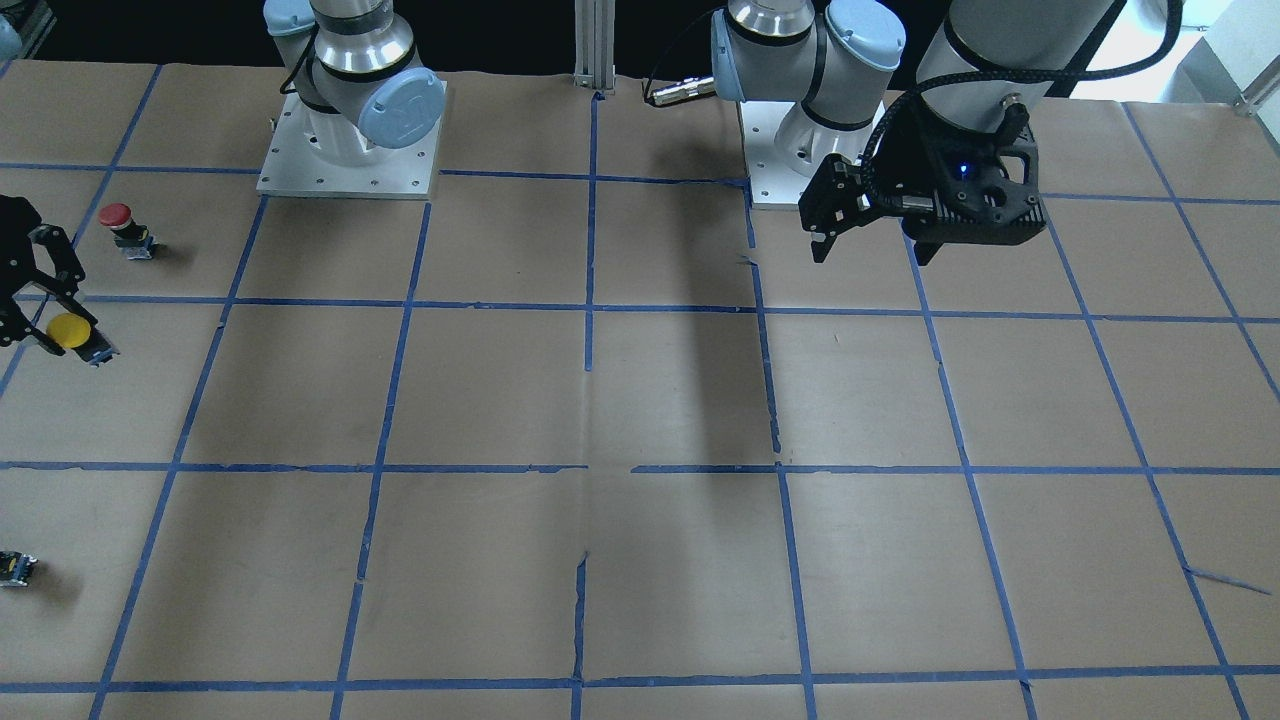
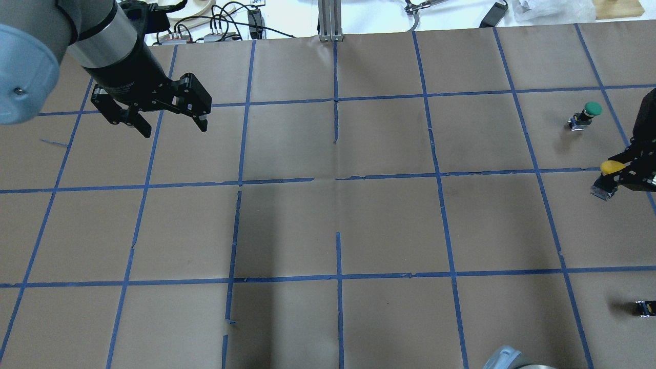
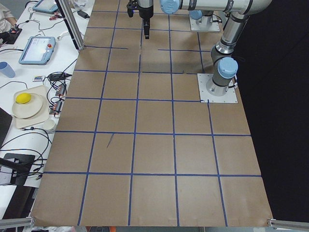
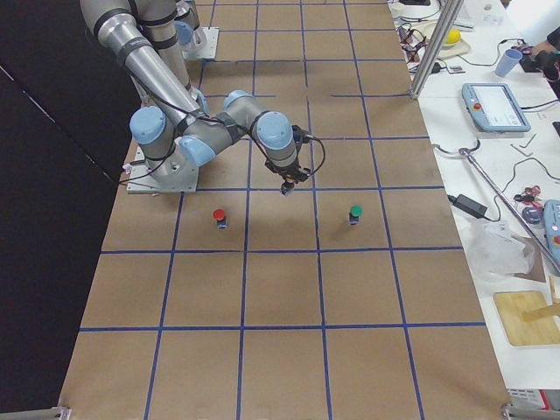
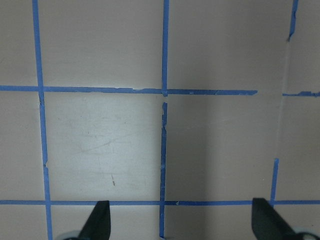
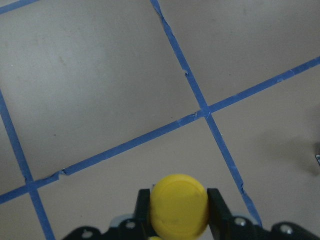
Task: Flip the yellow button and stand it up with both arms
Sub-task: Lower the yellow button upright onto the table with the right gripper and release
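The yellow button (image 1: pixel 70 330) has a round yellow cap on a black and silver body and is over the table's right end. My right gripper (image 1: pixel 35 300) is shut on it. The right wrist view shows the cap (image 6: pixel 179 205) pinched between the two fingers and facing the camera. In the overhead view the cap (image 2: pixel 612 166) is tilted, with the body below it. The body hangs clear of the paper. My left gripper (image 2: pixel 174 130) hangs open and empty above the table's left part, far from the button. It also shows in the front view (image 1: pixel 872 255) and the left wrist view (image 5: pixel 182 220).
A red-capped button (image 1: pixel 120 225) stands near the right gripper, on the robot's side. A green-capped button (image 2: pixel 587 114) stands beyond it. Brown paper with a blue tape grid covers the table. The arm bases (image 1: pixel 350 150) stand at the robot's edge.
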{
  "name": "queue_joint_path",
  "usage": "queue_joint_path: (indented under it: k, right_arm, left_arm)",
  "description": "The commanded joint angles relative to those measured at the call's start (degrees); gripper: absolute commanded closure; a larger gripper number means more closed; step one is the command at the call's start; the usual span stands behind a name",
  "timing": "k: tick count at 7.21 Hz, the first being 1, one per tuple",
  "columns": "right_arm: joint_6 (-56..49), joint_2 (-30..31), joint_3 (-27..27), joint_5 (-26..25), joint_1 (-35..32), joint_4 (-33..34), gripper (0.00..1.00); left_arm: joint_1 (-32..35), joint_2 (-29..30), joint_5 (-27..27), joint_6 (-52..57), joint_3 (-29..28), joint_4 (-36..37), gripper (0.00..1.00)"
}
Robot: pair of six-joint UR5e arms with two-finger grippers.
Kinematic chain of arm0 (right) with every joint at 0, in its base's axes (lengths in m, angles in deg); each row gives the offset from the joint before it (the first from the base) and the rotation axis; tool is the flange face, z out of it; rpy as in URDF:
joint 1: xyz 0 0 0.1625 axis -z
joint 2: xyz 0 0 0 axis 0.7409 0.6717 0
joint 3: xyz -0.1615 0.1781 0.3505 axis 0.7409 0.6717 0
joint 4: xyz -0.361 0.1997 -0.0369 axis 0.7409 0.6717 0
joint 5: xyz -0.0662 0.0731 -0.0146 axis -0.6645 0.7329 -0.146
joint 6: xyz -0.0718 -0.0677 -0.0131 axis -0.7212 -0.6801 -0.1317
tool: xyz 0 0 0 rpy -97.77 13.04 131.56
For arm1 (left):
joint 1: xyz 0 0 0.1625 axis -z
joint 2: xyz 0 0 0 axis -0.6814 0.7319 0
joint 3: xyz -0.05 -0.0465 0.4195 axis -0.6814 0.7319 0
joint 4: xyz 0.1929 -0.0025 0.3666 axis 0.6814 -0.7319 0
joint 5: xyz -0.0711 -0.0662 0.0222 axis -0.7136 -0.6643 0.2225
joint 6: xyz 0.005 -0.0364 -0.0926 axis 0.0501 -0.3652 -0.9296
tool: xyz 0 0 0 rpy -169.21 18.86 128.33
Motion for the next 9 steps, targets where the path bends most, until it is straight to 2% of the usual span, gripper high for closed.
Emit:
queue_joint_path:
  k: [1, 4, 5, 7, 8, 9]
  right_arm:
    - [-8.4, -5.1, 0.1, 2.9, 1.8, 4.9, 0.71]
    - [-13.5, -7.9, 0.0, 2.8, 5.7, 5.5, 0.66]
    - [-18.2, -8.1, -0.2, 2.8, 6.3, 5.0, 0.66]
    - [-19.2, -10.2, -0.1, 5.6, 6.4, 4.9, 0.65]
    - [-19.2, -11.2, 0.0, 5.9, 6.4, 4.9, 0.62]
    - [-19.2, -11.5, 0.0, 5.7, 6.4, 4.9, 0.53]
  left_arm:
    - [0.0, -0.8, 0.2, 0.0, -0.7, -0.3, 0.00]
    - [0.0, -0.9, 0.2, -0.9, -0.7, -0.1, 0.00]
    - [-0.1, -0.7, 0.3, -1.0, -0.7, 0.2, 0.00]
    - [-0.1, -1.8, 0.3, -1.9, -0.7, 0.3, 0.00]
    - [-0.1, -1.8, 0.1, -2.0, -0.8, 0.6, 0.00]
    - [-0.1, -1.6, -0.1, -2.2, -0.8, 0.7, 0.00]
